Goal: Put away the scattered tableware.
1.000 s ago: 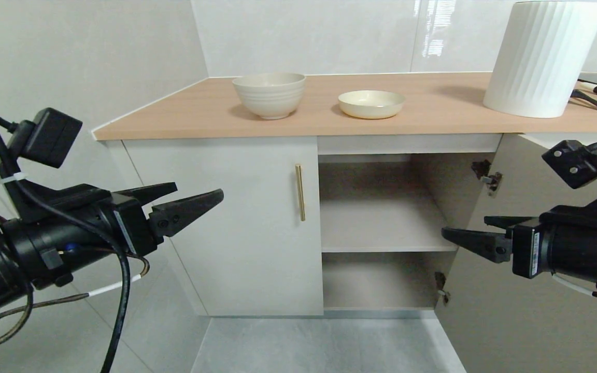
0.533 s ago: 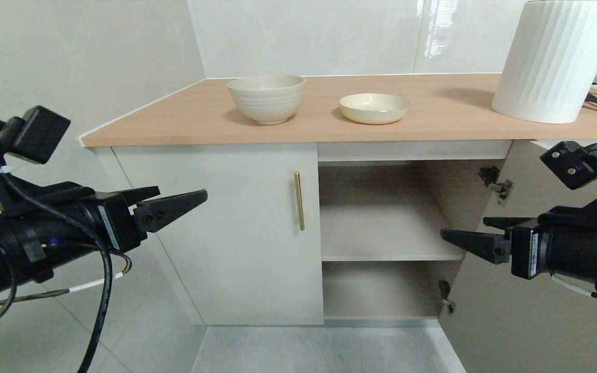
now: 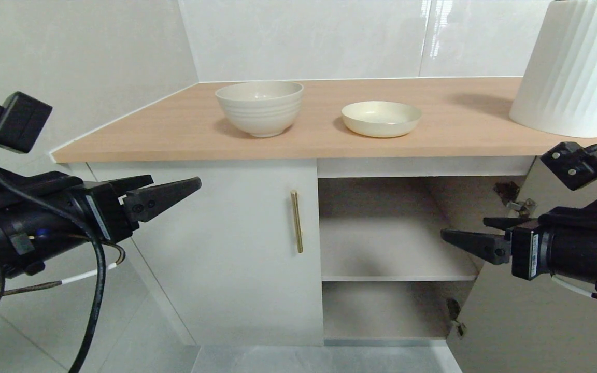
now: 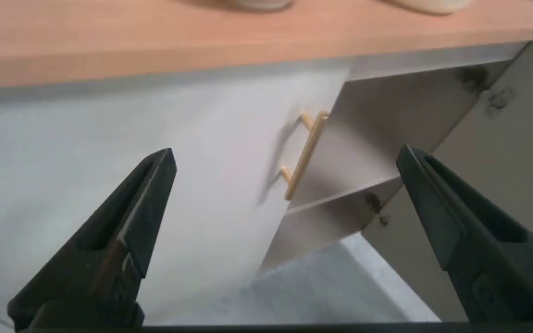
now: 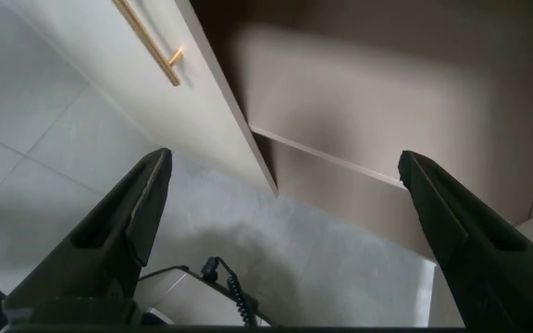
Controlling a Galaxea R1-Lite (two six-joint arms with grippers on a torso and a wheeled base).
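On the wooden counter [image 3: 174, 140] stands a deep cream bowl [image 3: 259, 108], with a shallow cream dish [image 3: 381, 118] to its right. Both arms hang below counter height in front of the cabinet. My left gripper [image 3: 174, 181] is open and empty, level with the shut left door [image 3: 236, 248]. In its wrist view the left gripper [image 4: 285, 153] frames the gold handle [image 4: 303, 166]. My right gripper [image 3: 464, 230] is open and empty beside the open compartment. From its wrist camera the right gripper [image 5: 283, 157] looks down at the shelf [image 5: 359, 83].
The cabinet's right door [image 3: 511, 321] swings open toward me, showing two bare shelves [image 3: 381, 248]. A tall white ribbed container [image 3: 573, 67] stands on the counter at the right. A gold handle [image 3: 296, 221] is on the shut door. Tiled wall [image 3: 70, 62] lies to the left.
The head view has shifted: counter and cabinet now sit lower and larger in the picture. The left gripper shows farther left in the picture. Both grippers stay open.
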